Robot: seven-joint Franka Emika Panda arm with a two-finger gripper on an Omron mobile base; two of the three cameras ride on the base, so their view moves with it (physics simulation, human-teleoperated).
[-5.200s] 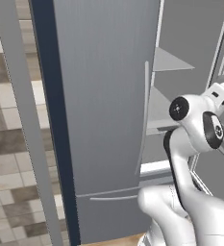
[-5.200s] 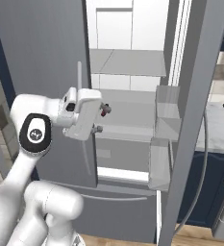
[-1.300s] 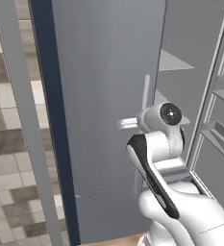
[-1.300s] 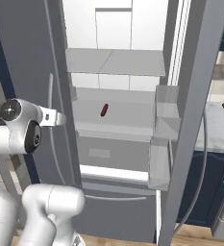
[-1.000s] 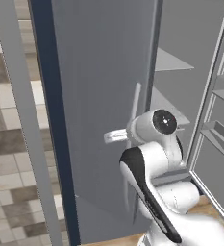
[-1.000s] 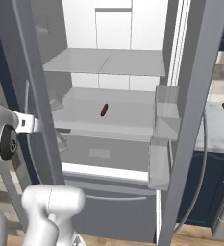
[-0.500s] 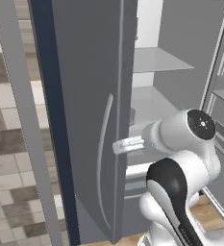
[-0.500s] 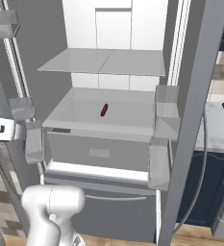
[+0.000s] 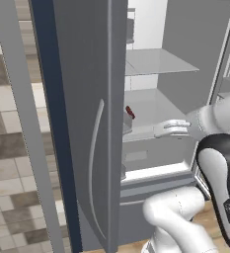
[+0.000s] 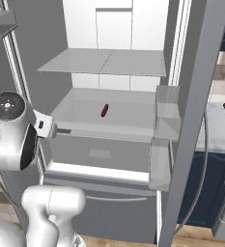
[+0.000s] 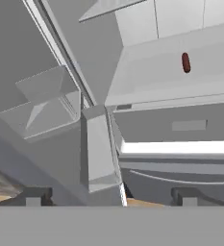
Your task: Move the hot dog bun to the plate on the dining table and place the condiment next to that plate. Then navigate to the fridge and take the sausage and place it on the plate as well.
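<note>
- Left base view: fridge (image 9: 87,123) open, left door swung out toward the camera, long curved handle (image 9: 93,163) on its outer face.
- Gripper (image 9: 158,130) extended level in front of the open compartment, just off the inner edge of the left door.
- Jaws pointing toward that door edge; nothing between them as far as visible here.
- Sausage (image 9: 130,112) lying on the white middle shelf (image 9: 156,106), beyond and slightly above the jaws, close to the door edge, not touching them.
- Glass upper shelf (image 9: 156,62) higher, well above the jaws.

- Right base view: gripper (image 10: 62,130) at the left side of the compartment, level with the front lip of the middle shelf.
- Sausage (image 10: 105,110) dark red-brown, resting on the shelf to the right of the jaws and further back, clearly apart.
- Right door (image 10: 196,120) standing open, grey door bins (image 10: 164,120) on its inner side, far to the right of the jaws.
- Drawer front (image 10: 99,154) below the shelf, lower than the jaws.

- Hand view: two dark fingertips (image 11: 35,197) set wide apart at the bottom edge, gap between them empty; jaws released, grasping nothing.
- Sausage (image 11: 185,62) at the upper right, well ahead of the jaws on the white shelf.
- Left-door bins (image 11: 46,105) ahead and to the left of the jaws; drawer front (image 11: 180,127) ahead to the right.
</note>
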